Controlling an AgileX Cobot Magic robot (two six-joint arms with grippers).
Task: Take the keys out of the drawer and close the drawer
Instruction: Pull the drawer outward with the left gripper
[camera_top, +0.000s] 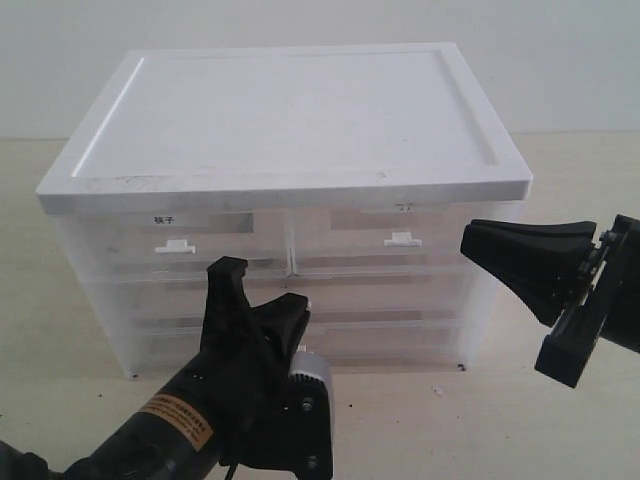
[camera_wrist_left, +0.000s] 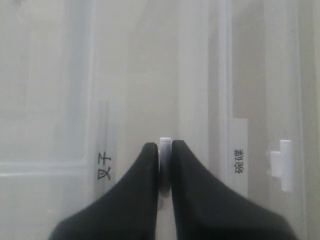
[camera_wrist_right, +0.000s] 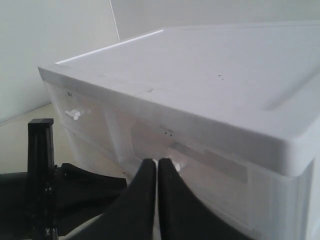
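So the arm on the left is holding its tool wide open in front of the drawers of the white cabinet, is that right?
Not quite. The left tool is in front of the drawers of the white cabinet, but it is shut, not wide open: it pinches a small white handle. The left wrist view shows this.

We're counting one white-topped translucent plastic cabinet (camera_top: 290, 110), two half-width top drawers (camera_top: 120, 250), two white tab handles (camera_top: 174, 246) showing there, and two black grippers: left hand (camera_wrist_left: 165, 150), right hand (camera_wrist_right: 157, 164).
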